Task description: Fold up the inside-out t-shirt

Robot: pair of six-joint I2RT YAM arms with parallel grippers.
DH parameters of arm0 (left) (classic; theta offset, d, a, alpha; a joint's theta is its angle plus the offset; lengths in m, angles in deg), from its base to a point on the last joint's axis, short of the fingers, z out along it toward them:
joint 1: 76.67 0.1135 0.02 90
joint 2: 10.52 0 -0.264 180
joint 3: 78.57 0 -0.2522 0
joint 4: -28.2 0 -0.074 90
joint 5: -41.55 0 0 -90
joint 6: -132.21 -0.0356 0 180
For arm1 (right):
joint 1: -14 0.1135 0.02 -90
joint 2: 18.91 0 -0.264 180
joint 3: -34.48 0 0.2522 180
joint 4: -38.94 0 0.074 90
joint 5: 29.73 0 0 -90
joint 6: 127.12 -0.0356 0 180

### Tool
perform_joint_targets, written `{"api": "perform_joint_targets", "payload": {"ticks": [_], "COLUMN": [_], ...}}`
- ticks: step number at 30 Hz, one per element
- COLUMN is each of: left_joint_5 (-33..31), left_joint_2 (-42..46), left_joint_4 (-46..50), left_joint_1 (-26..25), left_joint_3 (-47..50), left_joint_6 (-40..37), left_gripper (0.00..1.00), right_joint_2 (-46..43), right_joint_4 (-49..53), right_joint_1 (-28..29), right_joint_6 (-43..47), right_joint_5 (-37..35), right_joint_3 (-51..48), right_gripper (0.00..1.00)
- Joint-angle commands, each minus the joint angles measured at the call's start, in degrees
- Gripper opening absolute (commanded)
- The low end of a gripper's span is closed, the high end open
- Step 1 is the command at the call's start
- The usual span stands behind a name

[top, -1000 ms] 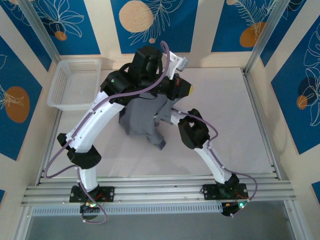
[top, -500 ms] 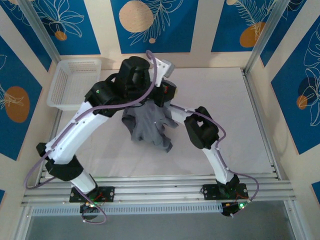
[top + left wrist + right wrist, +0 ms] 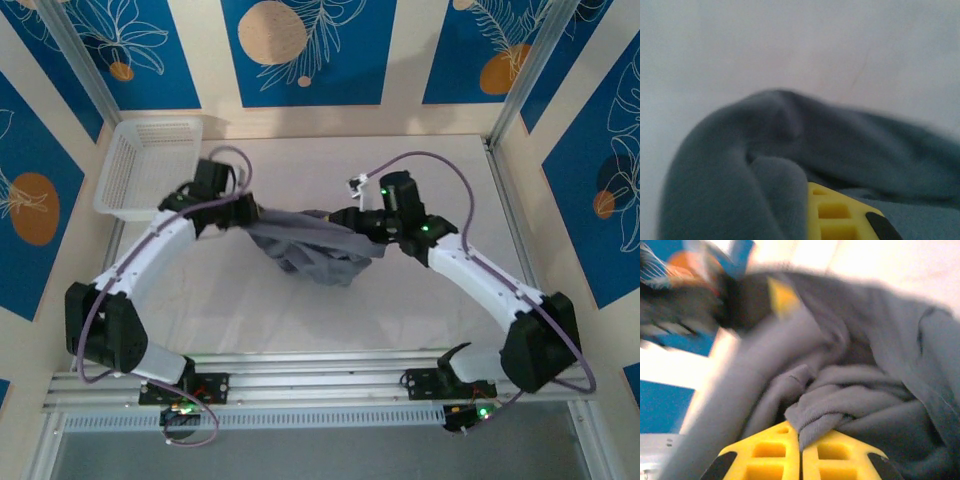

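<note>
Top external: t-shirt well inside table edges

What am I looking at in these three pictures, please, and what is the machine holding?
These are two robot arms bolted at the near edge of a white table. One picture looks down from above; the other two come from a camera on each wrist, looking past yellow fingers. A slate-grey t-shirt is stretched between the arms: the left end effector and the right end effector are each shut on its cloth. A white mesh basket sits in the far left corner, apart from the shirt.
</note>
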Motion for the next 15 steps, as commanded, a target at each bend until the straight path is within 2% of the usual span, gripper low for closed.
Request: {"api": "perform_joint_targets", "payload": {"ticks": [1, 3, 5, 7, 11, 15], "left_joint_5": [10.49, 11.65, 10.72, 9.30, 11.55, 17.05], "left_joint_2": [2.45, 3.90, 6.38, 9.49, 14.02, 11.54], "left_joint_4": [-11.17, -14.19, -14.13, -12.23, -10.51, -15.23], "left_joint_1": [-0.47, -0.64, -0.65, -0.66, -1.78, -9.03], "left_joint_3": [11.13, 16.81, 19.26, 18.41, 11.58, 5.07], "left_joint_6": [5.38, 6.14, 5.05, 3.11, 1.10, 1.16], "left_gripper": [0.00, 0.11, 0.31, 0.51, 0.65, 0.70], "right_joint_2": [-2.32, -2.93, -3.16, -3.04, -2.95, -2.41], "right_joint_4": [-9.12, -9.94, -10.69, -11.29, -12.94, -16.16], "right_joint_1": [-1.82, -2.37, -2.32, -2.20, -2.21, -2.21], "right_joint_6": [-7.20, -8.53, -9.30, -8.82, -9.91, -10.35], "right_joint_5": [-3.74, -8.13, -12.59, -13.82, -12.61, -8.10], "right_joint_3": [-0.94, -0.41, -0.15, 0.23, 0.50, 0.12], "right_gripper": [0.00, 0.00, 0.00, 0.00, 0.00, 0.00]}}
